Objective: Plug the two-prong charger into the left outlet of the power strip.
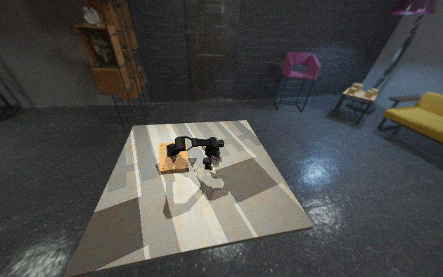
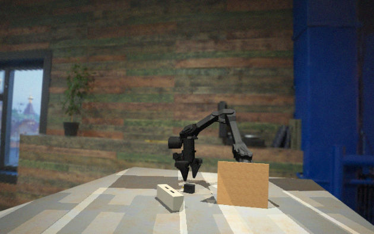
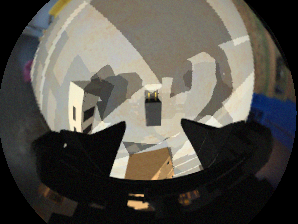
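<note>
I can read no text, label, brand, number or sign on anything around or below my tool, in any of my three views.
</note>
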{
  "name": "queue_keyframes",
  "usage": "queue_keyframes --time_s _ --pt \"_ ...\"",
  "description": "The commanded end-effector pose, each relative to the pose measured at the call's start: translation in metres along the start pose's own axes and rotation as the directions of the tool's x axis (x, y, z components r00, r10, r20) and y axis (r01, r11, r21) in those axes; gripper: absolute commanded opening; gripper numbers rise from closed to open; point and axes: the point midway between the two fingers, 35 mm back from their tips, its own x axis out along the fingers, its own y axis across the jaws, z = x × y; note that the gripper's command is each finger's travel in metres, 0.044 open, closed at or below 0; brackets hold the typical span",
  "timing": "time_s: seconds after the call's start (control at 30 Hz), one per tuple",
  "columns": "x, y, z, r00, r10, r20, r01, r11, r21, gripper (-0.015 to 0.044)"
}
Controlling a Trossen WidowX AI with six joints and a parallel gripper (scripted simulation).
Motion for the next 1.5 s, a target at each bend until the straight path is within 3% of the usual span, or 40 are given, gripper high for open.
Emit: queue_keyframes --time_s 0.0,1.2,1.47 --pt "0.008 -0.001 -0.001 1.0 -0.007 -0.004 0.007 1.0 -0.006 0.044" --pt "0.058 -0.002 0.002 1.0 -0.009 -0.004 0.009 1.0 -0.007 0.044" --pt "0.054 -0.001 0.003 1.0 -0.004 -0.001 0.004 1.0 0.0 0.023"
